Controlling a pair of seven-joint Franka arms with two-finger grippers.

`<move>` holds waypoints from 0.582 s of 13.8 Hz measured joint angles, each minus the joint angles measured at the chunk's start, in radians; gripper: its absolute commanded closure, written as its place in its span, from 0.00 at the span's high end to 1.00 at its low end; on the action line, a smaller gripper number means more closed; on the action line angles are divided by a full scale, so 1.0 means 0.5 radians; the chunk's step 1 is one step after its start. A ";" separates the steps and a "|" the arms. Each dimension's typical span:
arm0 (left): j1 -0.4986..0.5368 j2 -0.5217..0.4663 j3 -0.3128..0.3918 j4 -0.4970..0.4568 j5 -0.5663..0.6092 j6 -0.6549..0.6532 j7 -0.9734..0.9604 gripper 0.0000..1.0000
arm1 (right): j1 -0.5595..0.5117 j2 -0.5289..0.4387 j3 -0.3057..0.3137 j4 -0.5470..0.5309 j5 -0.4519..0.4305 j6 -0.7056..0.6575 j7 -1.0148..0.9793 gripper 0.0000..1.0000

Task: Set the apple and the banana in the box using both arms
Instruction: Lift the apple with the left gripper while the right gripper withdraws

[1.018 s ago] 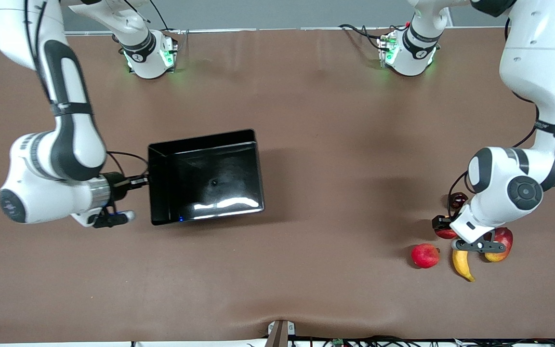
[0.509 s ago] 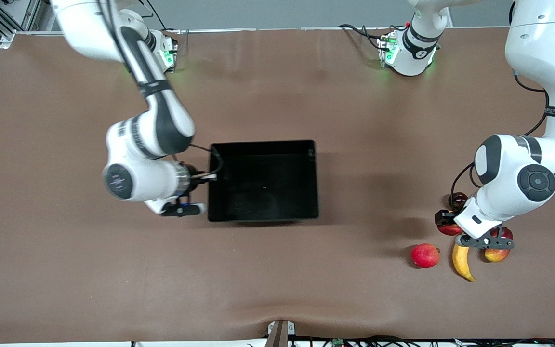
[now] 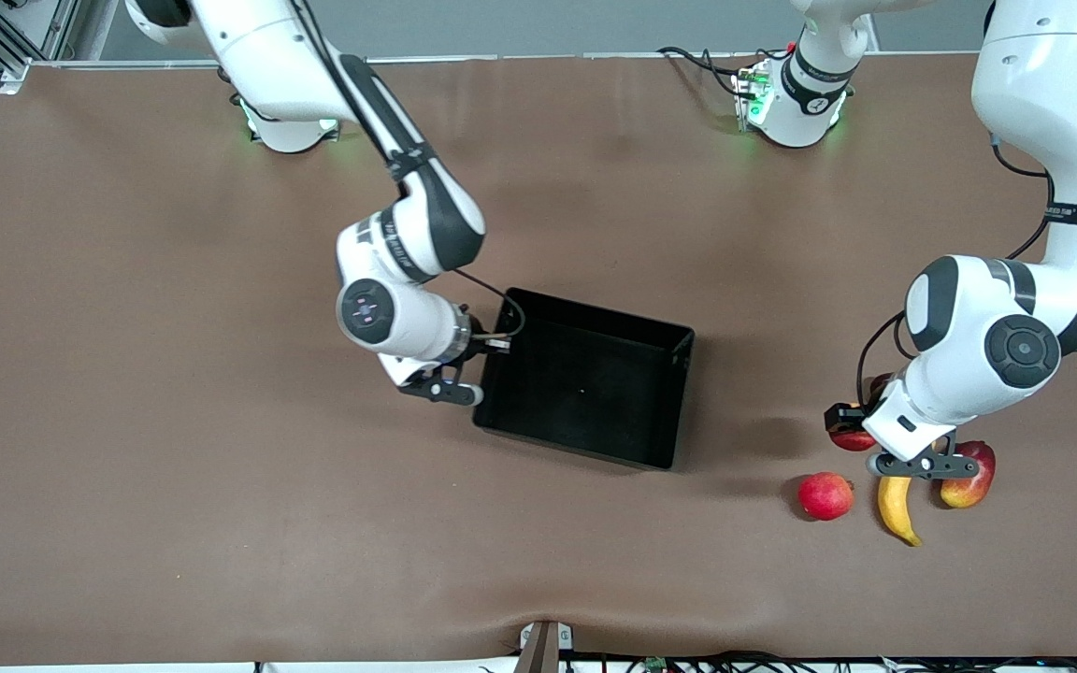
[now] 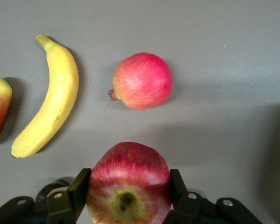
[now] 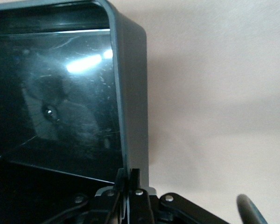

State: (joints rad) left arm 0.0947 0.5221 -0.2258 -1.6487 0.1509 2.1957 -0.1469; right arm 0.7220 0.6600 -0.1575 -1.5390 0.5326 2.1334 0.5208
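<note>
The black box [image 3: 585, 388] sits mid-table, turned at an angle. My right gripper [image 3: 494, 344] is shut on its end wall; the right wrist view shows the fingers [image 5: 136, 179] pinching the thin wall [image 5: 130, 93]. My left gripper [image 3: 845, 426] is shut on the red-and-yellow apple [image 3: 849, 439], low over the table at the left arm's end. In the left wrist view the apple [image 4: 128, 177] sits between the fingers, stem dimple showing. The yellow banana [image 3: 896, 505] lies on the table just nearer the front camera and also shows in the left wrist view [image 4: 49, 98].
A pink-red round fruit [image 3: 825, 495] lies beside the banana on the box's side, and also shows in the left wrist view [image 4: 142, 80]. A red-yellow mango [image 3: 969, 477] lies beside the banana toward the table's end. The box holds nothing.
My right arm has moved the box along the table toward the left arm's end, turning it. My left gripper has shifted slightly toward the box with the apple in it.
</note>
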 measured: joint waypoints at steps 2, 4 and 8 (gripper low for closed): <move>-0.001 -0.023 -0.037 0.012 0.000 -0.046 -0.063 0.00 | 0.036 0.026 0.000 0.002 0.003 0.032 0.009 1.00; -0.001 -0.047 -0.079 0.025 0.000 -0.089 -0.144 0.00 | 0.036 0.022 -0.011 0.040 0.003 0.032 0.009 1.00; -0.002 -0.103 -0.191 0.040 0.000 -0.125 -0.329 0.00 | -0.048 -0.029 -0.120 0.259 -0.029 -0.308 0.001 1.00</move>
State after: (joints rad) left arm 0.0936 0.4707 -0.3211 -1.6287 0.1509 2.1332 -0.3112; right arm 0.6982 0.6454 -0.2173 -1.4096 0.5180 1.9796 0.5213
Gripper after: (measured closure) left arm 0.273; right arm 0.163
